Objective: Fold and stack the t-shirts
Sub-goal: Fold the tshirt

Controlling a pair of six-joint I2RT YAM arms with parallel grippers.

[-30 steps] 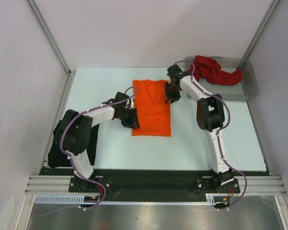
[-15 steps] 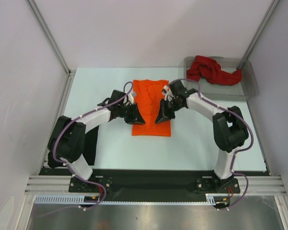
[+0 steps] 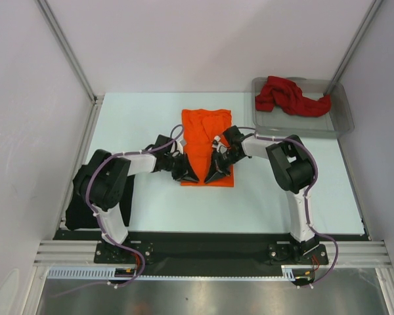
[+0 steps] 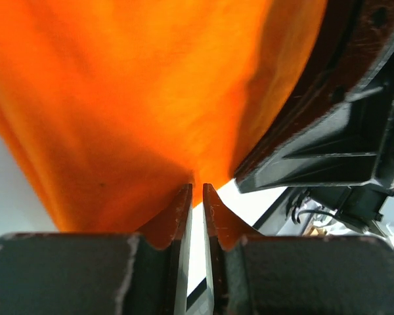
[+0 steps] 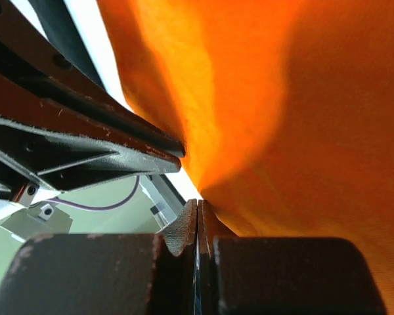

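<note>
I'm seeing the counter open either side of the orange t-shirt, which is lying mid-counter as a narrow strip, with the dark red t-shirt bunched in the tray far right and the black t-shirt by the left arm's base. I'm judging this fold runs near hem to collar, so I'm wanting both sides lifting level and travelling straight. The right gripper is clenched, seemingly on nothing, its tips resting by that hem; the left gripper, just beside it, is showing a slit, and I cannot tell whether it's biting.
</note>
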